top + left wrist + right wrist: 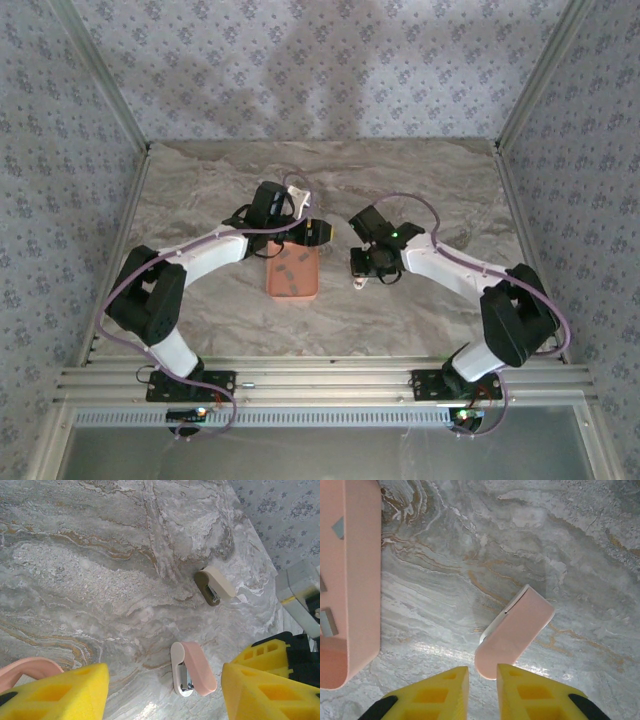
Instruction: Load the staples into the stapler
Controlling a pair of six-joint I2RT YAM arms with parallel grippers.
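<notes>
Right hand (482, 680), narrowly parted and empty, hovers at the pink mini stapler (515, 630); probably best widened before gripping. Left hand (165, 690) wide, empty

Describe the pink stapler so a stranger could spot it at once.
Find the salmon-pink tray mid-table. Just to its right on the marble table lies the pink stapler. Its neighbour, the tan stapler, has a beige top and dark base; this one is pink over white.

staples (327, 621) in tray (362, 570), stapler (515, 630) to right
</notes>
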